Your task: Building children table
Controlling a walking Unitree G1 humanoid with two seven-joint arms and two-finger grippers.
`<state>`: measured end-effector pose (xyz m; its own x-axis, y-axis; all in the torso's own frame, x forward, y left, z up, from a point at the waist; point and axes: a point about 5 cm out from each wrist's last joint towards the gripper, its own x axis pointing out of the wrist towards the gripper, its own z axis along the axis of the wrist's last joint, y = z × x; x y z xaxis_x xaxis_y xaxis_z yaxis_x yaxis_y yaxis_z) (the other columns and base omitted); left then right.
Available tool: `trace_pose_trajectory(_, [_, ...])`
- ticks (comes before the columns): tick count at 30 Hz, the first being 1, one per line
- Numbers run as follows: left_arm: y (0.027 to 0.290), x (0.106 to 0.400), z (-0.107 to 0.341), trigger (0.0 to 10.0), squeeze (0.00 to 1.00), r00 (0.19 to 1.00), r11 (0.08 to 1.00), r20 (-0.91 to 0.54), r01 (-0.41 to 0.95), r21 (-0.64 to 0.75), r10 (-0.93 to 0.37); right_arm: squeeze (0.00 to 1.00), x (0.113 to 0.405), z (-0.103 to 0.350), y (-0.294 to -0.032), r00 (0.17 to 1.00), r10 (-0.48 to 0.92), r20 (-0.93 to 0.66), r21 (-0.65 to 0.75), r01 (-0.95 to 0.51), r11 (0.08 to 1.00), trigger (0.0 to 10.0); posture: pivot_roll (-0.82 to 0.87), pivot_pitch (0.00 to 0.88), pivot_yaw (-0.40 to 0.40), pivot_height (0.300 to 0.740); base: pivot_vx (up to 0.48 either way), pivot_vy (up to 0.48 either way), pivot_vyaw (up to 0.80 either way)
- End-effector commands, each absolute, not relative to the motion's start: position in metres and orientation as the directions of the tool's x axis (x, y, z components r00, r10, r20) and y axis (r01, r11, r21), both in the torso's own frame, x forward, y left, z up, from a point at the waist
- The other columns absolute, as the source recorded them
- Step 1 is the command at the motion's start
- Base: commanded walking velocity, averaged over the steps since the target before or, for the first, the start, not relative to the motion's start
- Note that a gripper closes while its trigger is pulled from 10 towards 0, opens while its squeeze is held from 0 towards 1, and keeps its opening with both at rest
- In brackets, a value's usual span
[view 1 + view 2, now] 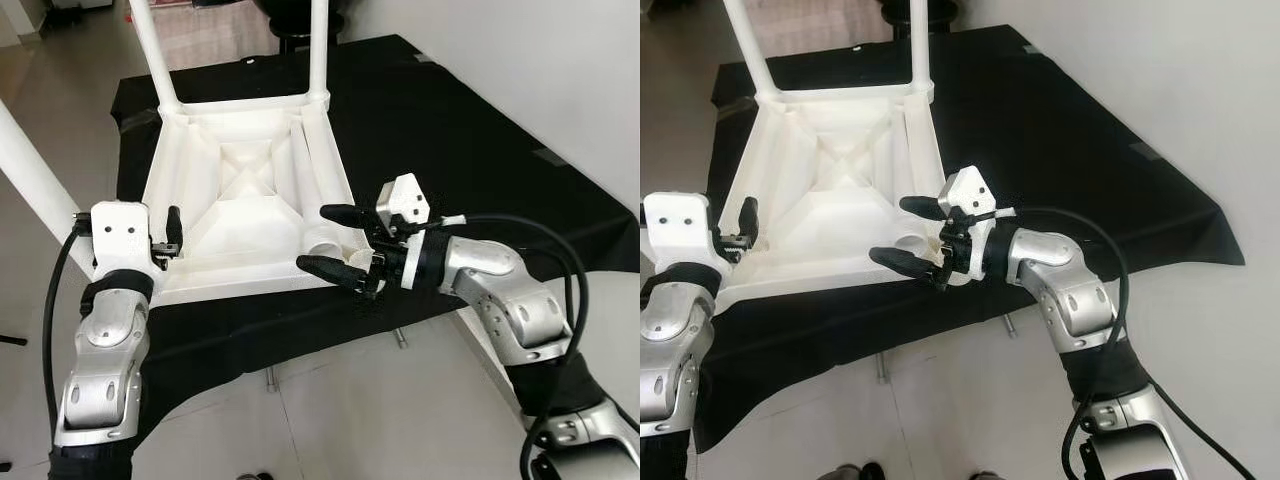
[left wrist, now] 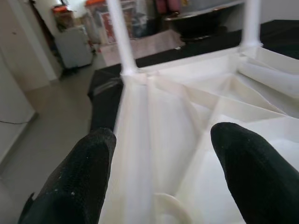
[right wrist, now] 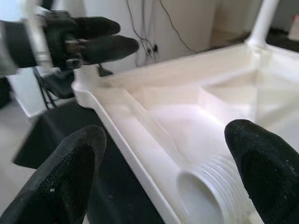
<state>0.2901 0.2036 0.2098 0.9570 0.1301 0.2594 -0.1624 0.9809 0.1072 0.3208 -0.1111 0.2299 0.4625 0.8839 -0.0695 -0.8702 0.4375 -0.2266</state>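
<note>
A white plastic children's table (image 1: pixel 250 215) lies upside down on a black cloth (image 1: pixel 430 130). Two legs (image 1: pixel 318 45) stand in its far corners, and a third white leg (image 1: pixel 30 170) rises by the near left corner. Another white tube (image 1: pixel 318 175) lies inside along the right side. My right gripper (image 1: pixel 315 238) is open at the near right corner, its fingers (image 3: pixel 70 177) on either side of the loose tube's threaded end (image 3: pixel 210 186). My left gripper (image 1: pixel 170 240) is open at the near left, with its fingers (image 2: pixel 79 182) astride the table's side rim (image 2: pixel 135 140).
The cloth covers a low surface whose edge runs just in front of the table. Pale tiled floor (image 1: pixel 330 420) lies below and to the left. A white wall (image 1: pixel 560 70) is on the right, and furniture and boxes (image 2: pixel 74 42) stand farther back.
</note>
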Motion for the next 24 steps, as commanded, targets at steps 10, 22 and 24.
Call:
trace_pose_trajectory(10, [0.141,0.267,0.183,10.0,0.00,0.964,0.976,0.150,0.212,0.056,-0.219,0.00,0.334,0.218,-0.102,0.592,0.779,-0.206,-0.448,-0.765,0.462,10.0,-0.04,0.170,0.016,0.740,0.000,0.000,0.00])
trace_pose_trajectory(22, [0.116,0.218,0.154,10.0,0.00,0.934,0.934,-0.014,0.356,-0.032,-0.356,0.00,0.352,0.218,-0.118,0.746,0.623,-0.236,-0.577,-0.623,0.528,10.0,-0.04,0.188,0.014,0.740,0.000,0.000,0.00])
trace_pose_trajectory(24, [0.110,0.209,0.150,10.0,0.00,0.919,0.918,-0.034,0.392,-0.056,-0.394,0.00,0.354,0.218,-0.121,0.760,0.603,-0.242,-0.600,-0.606,0.522,10.0,-0.04,0.190,0.014,0.740,0.000,0.000,0.00])
